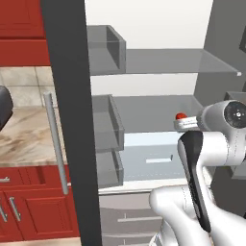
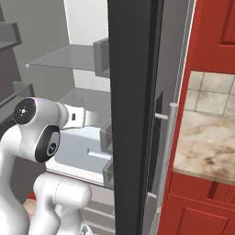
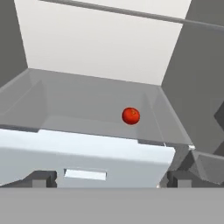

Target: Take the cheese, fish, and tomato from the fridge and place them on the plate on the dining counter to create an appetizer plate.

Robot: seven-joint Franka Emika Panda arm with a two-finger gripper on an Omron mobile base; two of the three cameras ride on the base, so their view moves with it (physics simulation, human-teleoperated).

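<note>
On glass fridge shelf: round glossy red tomato; hand spread wide, empty.

The white arm rises from the base, bends sharply at its dark-jointed elbow and reaches forward roughly level, its wrist stretched straight ahead. In the hand view the two dark fingertips stand far apart at the lower edge, one at each side, so the gripper is spread wide with nothing between its jaws. Seen from the right base view, the forearm points away from the base.
</note>
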